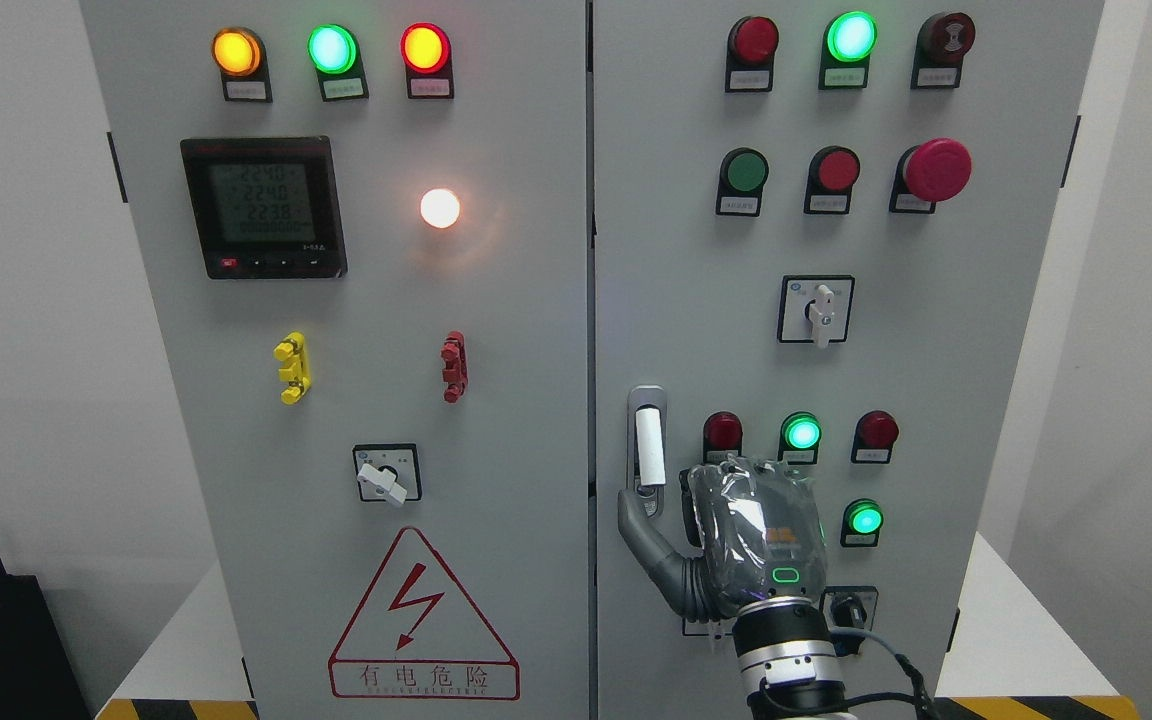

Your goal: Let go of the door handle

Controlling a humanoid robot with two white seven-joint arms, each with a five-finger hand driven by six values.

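Plain white walls [26,300], hazard-striped floor [176,708]

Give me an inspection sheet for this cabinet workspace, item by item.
Surface: grey cabinet with two closed doors, seam down the middle.
Job's things: door handle on the right door, upright, white grip in a metal frame.
Clutter: nothing seen.
Grippers: right robot hand in front of the right door, thumb tip at the handle's lower end, not wrapped around the grip; left hand not in view.
Cables: black cable running from the wrist towards the lower right.
Surroundings: digital meter, lit indicator lamps, red mushroom button, warning triangle, white walls either side.
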